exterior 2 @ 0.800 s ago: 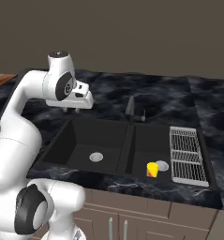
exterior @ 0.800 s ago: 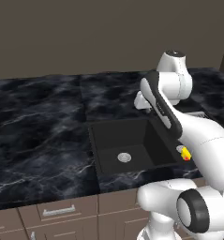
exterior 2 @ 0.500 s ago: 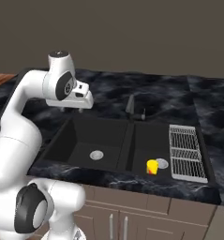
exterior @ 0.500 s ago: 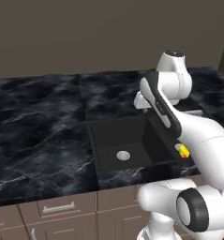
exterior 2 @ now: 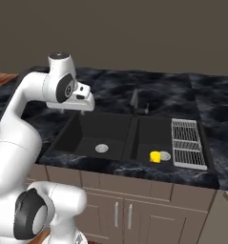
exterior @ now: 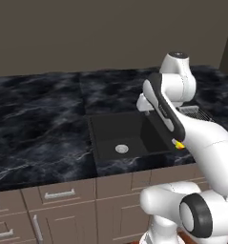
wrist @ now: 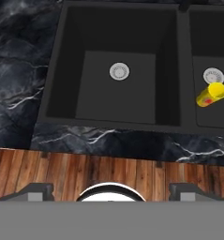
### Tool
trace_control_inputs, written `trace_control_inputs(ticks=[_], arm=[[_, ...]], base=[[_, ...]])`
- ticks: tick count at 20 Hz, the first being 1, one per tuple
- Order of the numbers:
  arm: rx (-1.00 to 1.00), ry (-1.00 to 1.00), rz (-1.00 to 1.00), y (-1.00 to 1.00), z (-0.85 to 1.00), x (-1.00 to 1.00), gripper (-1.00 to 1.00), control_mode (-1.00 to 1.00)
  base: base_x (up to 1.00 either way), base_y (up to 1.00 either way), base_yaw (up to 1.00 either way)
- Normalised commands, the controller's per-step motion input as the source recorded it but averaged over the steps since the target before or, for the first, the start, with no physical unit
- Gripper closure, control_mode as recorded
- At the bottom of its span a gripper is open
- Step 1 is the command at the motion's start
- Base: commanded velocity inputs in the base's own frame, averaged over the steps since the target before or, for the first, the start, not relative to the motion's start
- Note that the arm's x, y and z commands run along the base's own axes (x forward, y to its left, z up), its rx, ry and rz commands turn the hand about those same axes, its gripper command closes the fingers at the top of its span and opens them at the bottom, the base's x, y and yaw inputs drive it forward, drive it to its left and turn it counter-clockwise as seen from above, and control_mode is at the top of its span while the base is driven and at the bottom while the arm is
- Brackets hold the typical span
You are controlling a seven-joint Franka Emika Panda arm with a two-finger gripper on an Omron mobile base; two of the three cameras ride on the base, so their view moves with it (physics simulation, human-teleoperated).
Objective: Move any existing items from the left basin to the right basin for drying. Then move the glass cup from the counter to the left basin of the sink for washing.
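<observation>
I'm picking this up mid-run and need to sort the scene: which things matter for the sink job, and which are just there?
Job:
left basin, nothing in it
right basin, holding a yellow item
counter
gripper, open, above the sink's front edge

Just there:
faucet
wire rack
cabinet drawers

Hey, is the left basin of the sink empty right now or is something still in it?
Empty. The left basin shows only its round silver drain on a bare black floor; a yellow item lies in the right basin.
</observation>
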Motion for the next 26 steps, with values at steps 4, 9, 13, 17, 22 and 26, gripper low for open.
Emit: trace_control_inputs(ticks=[4,9,13,17,22,26], arm=[[0.00,0.00,0.00,0.00,0.00,0.00,-1.00,1.00],[0.00,0.00,0.00,0.00,0.00,0.00,-1.00,1.00],[0.00,0.00,0.00,0.00,0.00,0.00,-1.00,1.00],[0.00,0.00,0.00,0.00,0.00,0.00,-1.00,1.00],[0.00,0.00,0.00,0.00,0.00,0.00,-1.00,1.00],[0.00,0.00,0.00,0.00,0.00,0.00,-1.00,1.00]], base=[[-0.30,-0.65,-0.03],[-0.28,-0.82,-0.05],[-0.11,-0.89,-0.04],[0.00,-0.91,-0.05],[0.00,-0.86,-0.05],[0.00,-0.82,-0.05]])
